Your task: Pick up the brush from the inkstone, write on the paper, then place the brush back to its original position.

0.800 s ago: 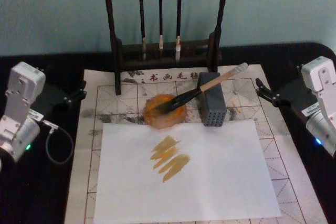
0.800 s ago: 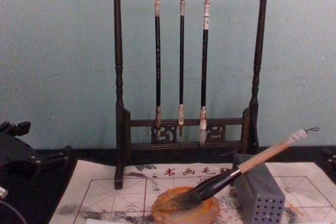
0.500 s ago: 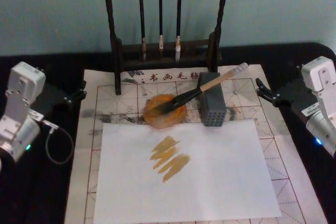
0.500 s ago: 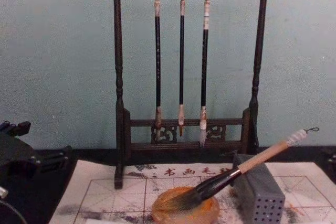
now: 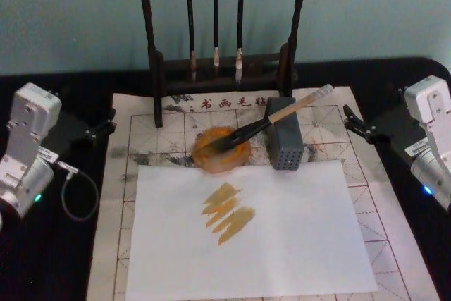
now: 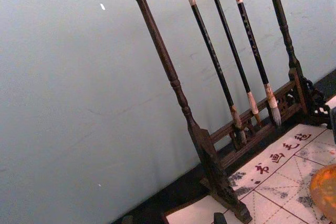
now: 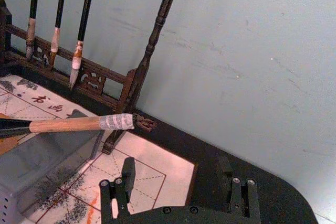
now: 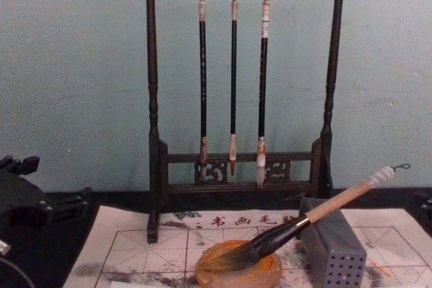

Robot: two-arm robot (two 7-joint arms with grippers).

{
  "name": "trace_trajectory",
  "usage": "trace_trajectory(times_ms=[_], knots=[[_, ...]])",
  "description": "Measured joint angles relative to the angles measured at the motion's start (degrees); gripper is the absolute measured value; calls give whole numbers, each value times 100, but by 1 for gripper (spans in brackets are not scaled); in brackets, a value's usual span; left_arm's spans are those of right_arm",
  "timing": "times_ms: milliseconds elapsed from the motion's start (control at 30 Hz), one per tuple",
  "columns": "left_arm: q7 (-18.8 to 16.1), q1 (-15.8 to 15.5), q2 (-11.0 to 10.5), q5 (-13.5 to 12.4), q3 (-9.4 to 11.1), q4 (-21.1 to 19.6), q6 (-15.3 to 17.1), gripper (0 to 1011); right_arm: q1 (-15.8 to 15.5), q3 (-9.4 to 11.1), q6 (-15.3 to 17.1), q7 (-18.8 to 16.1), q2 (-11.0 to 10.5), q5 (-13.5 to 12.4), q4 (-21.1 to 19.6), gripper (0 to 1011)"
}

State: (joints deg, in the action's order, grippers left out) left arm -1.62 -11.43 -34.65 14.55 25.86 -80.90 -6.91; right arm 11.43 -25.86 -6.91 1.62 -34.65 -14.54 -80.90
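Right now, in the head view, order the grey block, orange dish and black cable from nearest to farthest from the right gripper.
1. Grey block, just left of the right gripper.
2. Orange dish, mid-table.
3. Black cable, far left.

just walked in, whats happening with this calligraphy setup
Nothing is being held right now. The brush lies with its bristles in the inkstone and its handle propped on the grey block. Ochre strokes mark the white sheet laid over the gridded paper, so the writing looks done. The left pincer and right pincer sit open off to either side, touching nothing.
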Motion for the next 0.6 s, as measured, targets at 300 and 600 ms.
trace_trajectory(times_ms=[300, 600], knots=[[0, 0, 0, 0, 0, 0, 0, 1001, 0, 0, 0, 0, 0, 0, 0, 1000], [0, 0, 0, 0, 0, 0, 0, 1001, -51, 116, -146, -83, 74, -72, 32, 1000]])
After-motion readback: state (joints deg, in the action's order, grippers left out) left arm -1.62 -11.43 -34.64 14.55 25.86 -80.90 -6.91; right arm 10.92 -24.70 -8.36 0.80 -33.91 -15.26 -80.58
